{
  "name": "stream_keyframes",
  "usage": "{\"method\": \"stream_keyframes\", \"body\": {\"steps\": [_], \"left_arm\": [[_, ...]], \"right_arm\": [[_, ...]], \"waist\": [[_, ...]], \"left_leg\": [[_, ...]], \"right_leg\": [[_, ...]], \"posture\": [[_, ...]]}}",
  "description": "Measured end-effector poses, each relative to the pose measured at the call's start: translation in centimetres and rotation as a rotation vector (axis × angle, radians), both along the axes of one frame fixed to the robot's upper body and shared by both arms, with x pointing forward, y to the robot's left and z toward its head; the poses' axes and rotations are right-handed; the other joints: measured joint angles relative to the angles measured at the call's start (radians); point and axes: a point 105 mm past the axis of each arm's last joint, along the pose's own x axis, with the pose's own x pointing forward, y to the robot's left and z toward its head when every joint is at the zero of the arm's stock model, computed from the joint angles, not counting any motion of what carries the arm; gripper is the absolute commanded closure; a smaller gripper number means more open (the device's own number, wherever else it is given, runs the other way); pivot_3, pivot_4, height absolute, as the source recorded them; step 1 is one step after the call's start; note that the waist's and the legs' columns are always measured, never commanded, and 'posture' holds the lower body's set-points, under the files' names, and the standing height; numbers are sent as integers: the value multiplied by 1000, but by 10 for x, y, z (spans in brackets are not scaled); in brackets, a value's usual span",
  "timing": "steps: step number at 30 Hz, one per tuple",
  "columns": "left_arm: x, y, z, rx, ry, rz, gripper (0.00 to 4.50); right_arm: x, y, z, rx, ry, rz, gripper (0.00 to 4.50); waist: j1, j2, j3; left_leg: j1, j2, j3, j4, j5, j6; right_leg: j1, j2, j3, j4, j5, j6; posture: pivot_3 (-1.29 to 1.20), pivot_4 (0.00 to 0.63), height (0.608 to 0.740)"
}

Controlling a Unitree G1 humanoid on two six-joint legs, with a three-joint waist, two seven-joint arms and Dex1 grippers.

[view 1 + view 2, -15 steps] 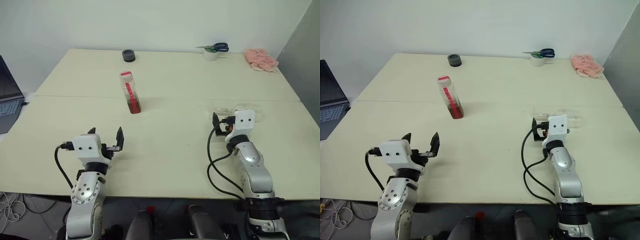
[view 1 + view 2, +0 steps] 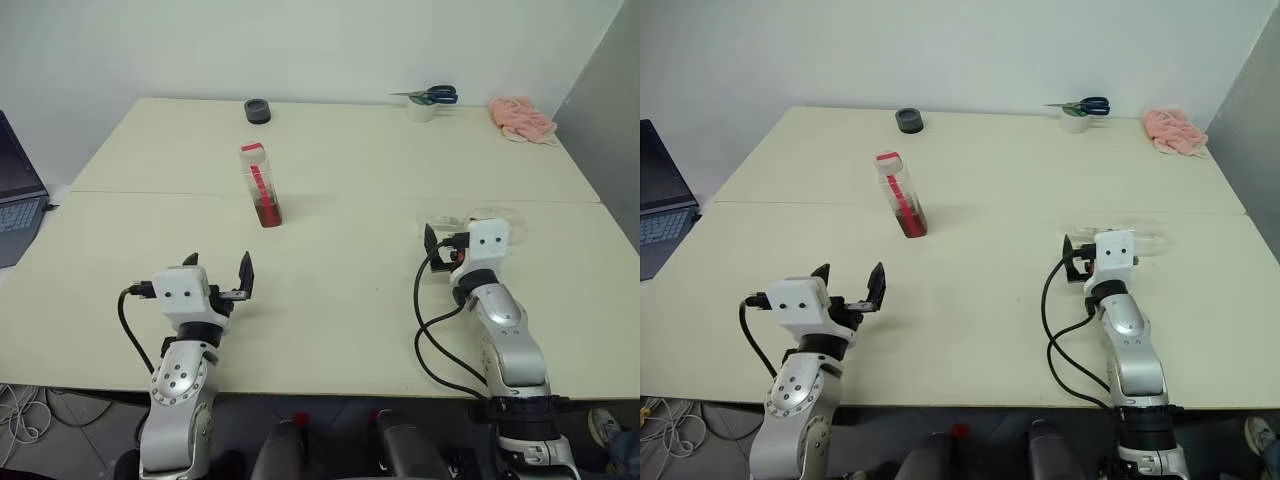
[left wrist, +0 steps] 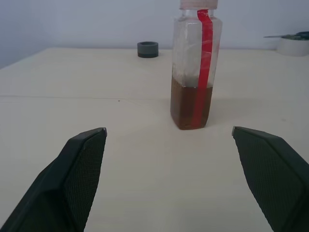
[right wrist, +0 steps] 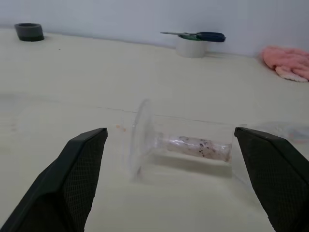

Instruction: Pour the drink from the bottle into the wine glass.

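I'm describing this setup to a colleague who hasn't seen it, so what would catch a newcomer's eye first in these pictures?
Probably the bottle, standing upright near the middle of the table with its pink cap on and reddish-brown drink in its lower part. Next, the wine glass, lying on its side just ahead of the open right hand. The open left hand sits short of the bottle, touching nothing.

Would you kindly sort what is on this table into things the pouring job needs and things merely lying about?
Needed for the job:
- bottle, standing upright and capped
- drink inside it
- wine glass, lying on its side in front of the right tool

Lying about:
- black roll of tape
- scissors on a tape roll
- pink cloth
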Motion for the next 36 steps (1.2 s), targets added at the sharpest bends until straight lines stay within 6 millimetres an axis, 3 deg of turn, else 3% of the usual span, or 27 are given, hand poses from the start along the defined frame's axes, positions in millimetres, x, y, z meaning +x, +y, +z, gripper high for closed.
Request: {"method": "stream_keyframes", "body": {"steps": [6,9,13,19,24,36], "left_arm": [[39,-18,27,-23,-67,15,28],[51,-24,30,-31,-58,18,28],[70,-29,30,-28,-29,30,28],[99,-41,44,-17,-39,23,28],[110,-47,39,11,-19,18,28],[133,-49,48,28,-59,62,28]], "right_arm": [[6,72,63,-13,-142,425,0],[0,92,71,-24,-119,601,0],[-2,101,58,-33,-7,750,0],[0,109,69,-27,-26,782,0],[0,110,66,-27,-11,796,0],[-6,114,62,-9,2,811,0]], "waist": [[0,0,0],[1,-1,0],[5,-1,0],[7,-1,0],[6,-1,0],[8,-1,0]], "left_leg": [[0,0,-1,1,0,0],[-1,-1,-2,0,0,0],[-2,-2,-4,1,0,-1],[-2,-3,-5,1,0,-1],[-2,-3,-5,1,0,-1],[-2,-3,-6,1,0,-1]], "right_leg": [[1,0,-2,0,1,0],[1,-1,-3,-1,3,-4],[1,-2,-5,0,3,-4],[1,-2,-6,0,3,-4],[1,-3,-6,0,4,-4],[1,-3,-7,0,4,-4]], "posture": [[0,150,740],[0,150,740],[0,150,740],[0,150,740],[0,150,740],[0,150,740]]}}
